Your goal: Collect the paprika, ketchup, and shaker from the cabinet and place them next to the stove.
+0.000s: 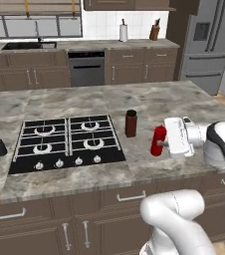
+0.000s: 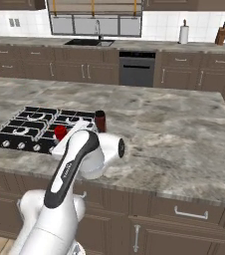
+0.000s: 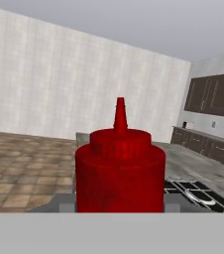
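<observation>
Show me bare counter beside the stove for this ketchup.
Free: counter right of the paprika, under and beyond the ketchup the gripper holds; also between stove and shaker. Tightest: the strip between stove and paprika.

You can see the ketchup (image 3: 120, 171) looks like smooth red plastic with a soft shine, and the paprika (image 1: 130, 123) jar beside it looks dark and smooth with a dull black cap. The counter (image 1: 149, 102) looks like grey stone with wavy streaks, and the stove (image 1: 67, 143) is flat black with light silver metal grates and shiny silver knobs. The drawers (image 1: 129, 199) below look like brown wood with shiny metal handles, and the small shaker (image 1: 1, 147) looks dull black.
</observation>
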